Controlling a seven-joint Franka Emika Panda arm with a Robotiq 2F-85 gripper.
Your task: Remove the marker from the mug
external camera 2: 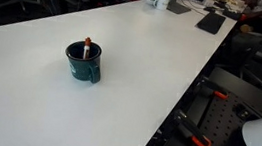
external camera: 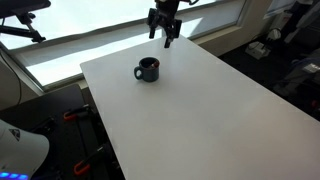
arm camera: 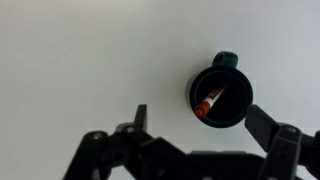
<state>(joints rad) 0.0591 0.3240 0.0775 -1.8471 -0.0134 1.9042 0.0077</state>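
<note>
The dark mug (external camera: pixel 148 69) stands upright on the white table (external camera: pixel 200 110). It also shows in an exterior view (external camera 2: pixel 83 63) and from above in the wrist view (arm camera: pixel 221 95). The reddish marker (arm camera: pixel 209 101) leans inside it, its tip poking above the rim (external camera 2: pixel 87 44). My gripper (external camera: pixel 166 33) hangs well above the table, beyond the mug near the far edge. In the wrist view its two fingers (arm camera: pixel 204 122) are spread wide and empty, the mug just above the gap, toward the right finger.
The table's edges drop off to the floor on some sides. Windows run behind the table (external camera: pixel 90 30). A keyboard (external camera 2: pixel 211 21) and desk clutter lie at the far end. Robot base hardware with red clamps sits by the table edge (external camera 2: pixel 212 113).
</note>
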